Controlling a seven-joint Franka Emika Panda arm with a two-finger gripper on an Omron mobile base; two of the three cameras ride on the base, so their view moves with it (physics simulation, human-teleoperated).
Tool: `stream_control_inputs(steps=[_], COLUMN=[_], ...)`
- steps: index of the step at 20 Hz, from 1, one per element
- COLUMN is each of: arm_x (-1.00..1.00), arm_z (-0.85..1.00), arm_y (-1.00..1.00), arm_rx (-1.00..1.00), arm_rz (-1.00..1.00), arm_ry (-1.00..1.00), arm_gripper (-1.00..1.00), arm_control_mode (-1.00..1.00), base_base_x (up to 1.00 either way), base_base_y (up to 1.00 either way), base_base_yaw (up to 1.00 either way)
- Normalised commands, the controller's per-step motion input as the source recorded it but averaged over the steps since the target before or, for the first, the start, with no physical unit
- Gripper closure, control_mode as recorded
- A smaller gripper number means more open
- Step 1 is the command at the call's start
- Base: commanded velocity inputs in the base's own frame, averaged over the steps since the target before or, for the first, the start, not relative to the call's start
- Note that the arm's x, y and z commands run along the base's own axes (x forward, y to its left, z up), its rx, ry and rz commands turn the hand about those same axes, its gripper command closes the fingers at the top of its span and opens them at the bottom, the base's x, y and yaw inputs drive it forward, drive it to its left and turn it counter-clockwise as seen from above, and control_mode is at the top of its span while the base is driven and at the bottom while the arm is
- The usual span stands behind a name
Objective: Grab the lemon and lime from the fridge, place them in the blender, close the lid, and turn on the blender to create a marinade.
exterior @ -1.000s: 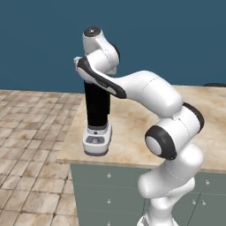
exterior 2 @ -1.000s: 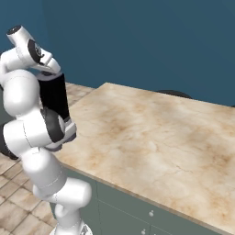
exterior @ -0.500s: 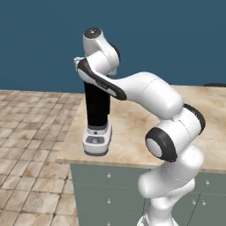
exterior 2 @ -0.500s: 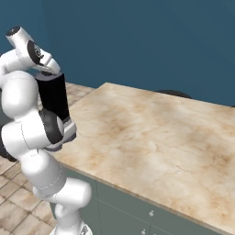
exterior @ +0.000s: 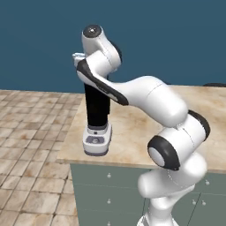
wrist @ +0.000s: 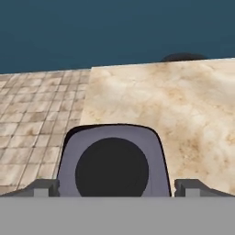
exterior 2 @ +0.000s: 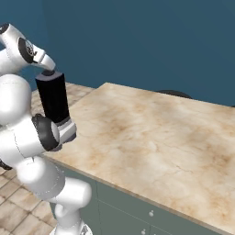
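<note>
The blender stands near the counter's left corner: a tall black jar [exterior: 97, 106] on a pale base [exterior: 97, 139] with a button panel on its front. In the right base view the same jar [exterior 2: 53, 96] is almost wholly in view. The dark grey lid [wrist: 112, 158] with its black centre sits on top of the jar. My gripper [wrist: 114, 188] hangs straight over it, open, with one fingertip [wrist: 43, 187] on each side, apart from the lid. The lemon, the lime and the fridge are out of view.
The marble counter [exterior 2: 151, 133] stretches to the right of the blender, with teal-grey drawer fronts [exterior: 110, 190] below. Tiled floor [exterior: 31, 132] lies to the left. A dark round object [exterior 2: 172, 93] peeks over the counter's far edge. A blue wall stands behind.
The fingers have spread wider, away from the lid. The arm has shifted a little to the left in the right base view; the blender has not moved.
</note>
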Motion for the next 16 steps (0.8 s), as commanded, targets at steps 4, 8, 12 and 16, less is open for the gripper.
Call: stream_control_inputs(steps=[4, 8, 12, 16], arm_x=[-0.6, -0.96, -1.0, -1.0], arm_z=[0.02, -0.17, -0.52, -0.62], arm_y=[0.0, 0.0, 0.02, 0.07], arm_rx=[0.0, 0.0, 0.0, 0.0], arm_rz=[-0.01, -0.15, -0.3, -0.34], arm_ry=[-0.21, -0.25, -0.14, -0.14], arm_gripper=[-1.0, -1.0, -1.0, -1.0], arm_control_mode=[-1.0, -1.0, -1.0, -1.0], base_base_x=[0.0, 0.0, 0.0, 0.0], base_base_y=[0.0, 0.0, 0.0, 0.0], base_base_yaw=[0.0, 0.0, 0.0, 0.0])
